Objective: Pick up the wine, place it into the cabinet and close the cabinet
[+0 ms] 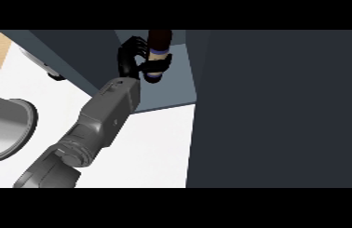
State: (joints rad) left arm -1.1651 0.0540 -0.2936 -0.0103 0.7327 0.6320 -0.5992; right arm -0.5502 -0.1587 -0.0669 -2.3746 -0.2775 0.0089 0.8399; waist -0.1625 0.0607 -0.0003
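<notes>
White worktop (161, 143) below, with dark cabinet (268, 106) panels above and to the right of the hand. Far to the left of the hand, part of a round grey basin (14, 127) at the edge of the view. Only one forearm (103, 120) in view, rising from the lower left toward the open cabinet; whether left or right arm, cannot tell for sure, but probably the left one. At its end the black hand (131, 59), fingers curled round the wine (158, 55) bottle and closed on it. Bottle upright or only slightly tilted, just to the right of the palm, dark neck above the fingers, pale label with a blue band at finger level, base toward the cabinet's grey floor (165, 94). Contact with that floor not possible to tell.

Probably glass: stiff, rather heavy, smooth, so slippery and fragile if knocked on the cabinet wall. Best hold around the body at the label, not at the thin neck. Further right, wide dark door panel, not yet closed.
</notes>
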